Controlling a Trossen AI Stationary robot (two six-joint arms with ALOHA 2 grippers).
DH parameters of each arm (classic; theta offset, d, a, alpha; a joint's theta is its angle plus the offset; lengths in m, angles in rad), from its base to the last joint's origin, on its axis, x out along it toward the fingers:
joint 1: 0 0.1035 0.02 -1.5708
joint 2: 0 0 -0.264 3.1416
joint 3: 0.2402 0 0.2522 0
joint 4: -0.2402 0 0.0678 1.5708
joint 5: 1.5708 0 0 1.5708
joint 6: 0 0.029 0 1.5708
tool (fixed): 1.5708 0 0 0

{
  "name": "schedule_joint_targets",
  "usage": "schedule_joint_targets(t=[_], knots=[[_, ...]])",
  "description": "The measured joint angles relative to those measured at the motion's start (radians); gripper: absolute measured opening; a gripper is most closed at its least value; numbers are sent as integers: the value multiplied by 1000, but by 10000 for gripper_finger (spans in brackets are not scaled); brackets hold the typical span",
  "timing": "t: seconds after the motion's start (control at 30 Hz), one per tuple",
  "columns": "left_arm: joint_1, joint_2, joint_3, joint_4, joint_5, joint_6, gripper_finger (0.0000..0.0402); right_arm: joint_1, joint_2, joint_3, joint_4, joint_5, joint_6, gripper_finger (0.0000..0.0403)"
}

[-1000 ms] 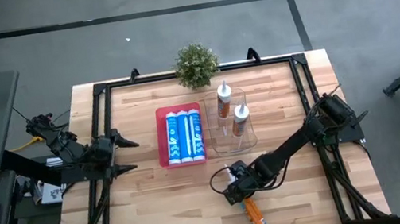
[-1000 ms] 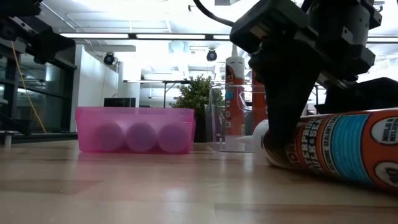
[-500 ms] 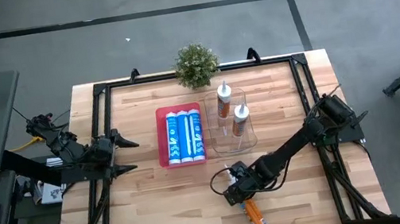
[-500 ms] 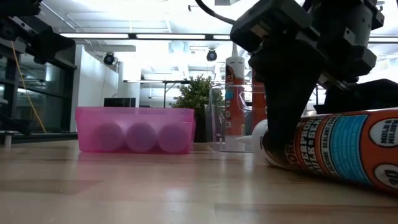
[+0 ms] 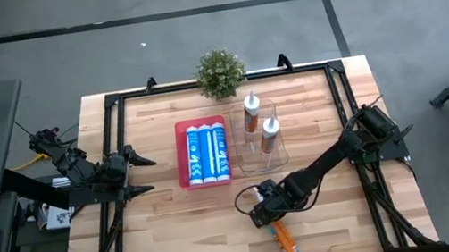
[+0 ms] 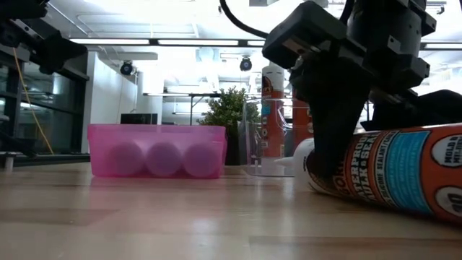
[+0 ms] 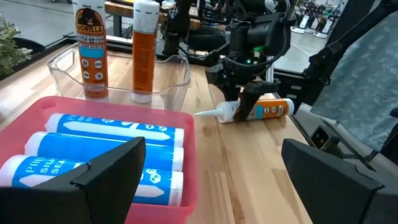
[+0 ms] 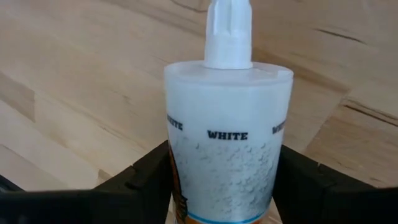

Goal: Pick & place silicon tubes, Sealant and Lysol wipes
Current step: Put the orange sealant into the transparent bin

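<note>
Right gripper (image 5: 264, 213) low over the light wooden tabletop (image 5: 177, 224), its dark fingers (image 8: 146, 171) set to either side of the nozzle end of an orange-labelled sealant cartridge with a white shoulder printed "WHITE" (image 8: 227, 137). Fingers pressed against both flanks of the tube, so clamped on it, with the white nozzle pointing out past them. Cartridge lying on its side on the tabletop (image 6: 382, 177), body trailing away from the fingers toward the table's front edge (image 5: 285, 243).

Farther beyond those fingers, a clear plastic bin (image 5: 258, 135) holding two upright orange sealant tubes (image 5: 250, 113). Just beside it, a pink plastic tray (image 5: 182, 155) carrying three blue-and-white silicone tubes (image 5: 207, 152) laid side by side. Past both, at the table's far edge, a small green potted plant (image 5: 221, 73).

Left gripper (image 5: 140, 175) waiting at the table's left edge, well apart from everything, fingers (image 7: 115, 168) spread wide and holding nothing.
</note>
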Motion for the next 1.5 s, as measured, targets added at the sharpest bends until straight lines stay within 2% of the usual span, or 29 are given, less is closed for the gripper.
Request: schedule_joint_targets(t=[0.23,0.53,0.6,0.73,1.0,1.2,1.37,1.5], knots=[[0,0,0,0,0,0,370,-1,1,-1,-25,-3,8,212],[0,0,0,0,0,0,370,-1,-1,2,39,-54,-78,212],[0,0,0,0,0,0,370,4,-2,25,8,-31,-91,212],[0,0,0,0,0,0,370,10,5,130,-162,34,-156,211],[0,0,0,0,0,0,370,22,0,416,-441,254,-259,209],[0,0,0,0,0,0,370,53,-3,621,-620,566,-261,209],[0,0,0,0,0,0,370,51,-3,699,-680,830,-301,209],[0,0,0,0,0,0,370,21,-3,708,-665,966,-380,209]])
